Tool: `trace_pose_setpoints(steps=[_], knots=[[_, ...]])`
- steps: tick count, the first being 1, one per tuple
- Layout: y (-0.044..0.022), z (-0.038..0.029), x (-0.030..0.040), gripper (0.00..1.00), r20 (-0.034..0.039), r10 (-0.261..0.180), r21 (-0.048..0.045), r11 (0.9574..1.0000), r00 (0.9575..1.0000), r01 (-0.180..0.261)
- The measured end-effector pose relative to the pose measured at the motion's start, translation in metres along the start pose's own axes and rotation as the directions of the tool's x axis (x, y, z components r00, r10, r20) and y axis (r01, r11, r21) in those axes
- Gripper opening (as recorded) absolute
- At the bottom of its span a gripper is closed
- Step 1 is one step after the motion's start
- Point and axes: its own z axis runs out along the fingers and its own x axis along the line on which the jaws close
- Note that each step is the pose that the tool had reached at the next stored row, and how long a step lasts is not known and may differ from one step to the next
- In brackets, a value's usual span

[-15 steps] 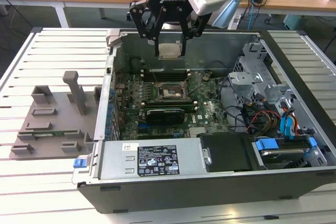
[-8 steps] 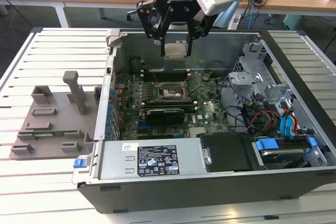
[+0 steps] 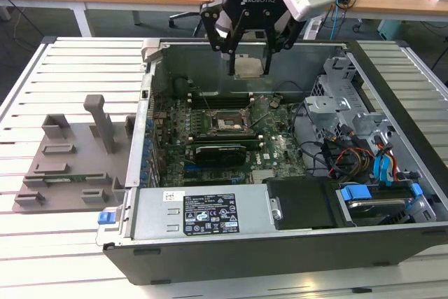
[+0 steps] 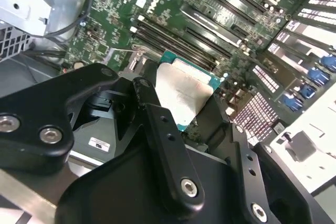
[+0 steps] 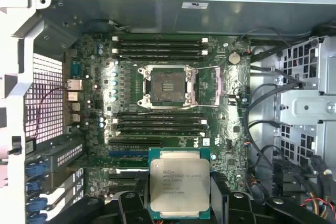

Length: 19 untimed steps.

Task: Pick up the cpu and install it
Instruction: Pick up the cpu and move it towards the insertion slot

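The cpu (image 3: 248, 66) (image 4: 181, 95) (image 5: 179, 183) is a flat square chip with a silvery top and a green rim. My gripper (image 3: 248, 68) (image 5: 179, 203) is shut on it, fingers (image 4: 157, 124) pressing two opposite edges. It hangs above the open computer case (image 3: 231, 243), over the far part of the green motherboard (image 3: 276, 152) (image 5: 220, 129). Below it lies the open cpu socket (image 3: 227, 122) (image 5: 167, 86), a dark square in a metal frame; the chip is held well clear of it, off to one side in the first wrist view.
A grey plastic tray (image 3: 70, 166) with slots and an upright post lies on the slatted white table at the exterior view's left. Inside the case are memory slots (image 5: 157, 45), cable bundles (image 3: 343, 152), drive cages (image 3: 336, 96) and a power supply (image 3: 203, 211). Wooden desks stand behind.
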Motion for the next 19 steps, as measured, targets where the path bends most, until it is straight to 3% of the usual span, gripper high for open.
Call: trace_pose_setpoints(steps=[6,19], knots=[[-0.0003,0.0005,-0.0187,0.55,0.0001,0.000,-0.0001,1.0000,1.0000,0.000],[-0.0005,0.0012,-0.0467,0.55,0.0000,0.000,0.0001,1.0000,1.0000,0.000]])
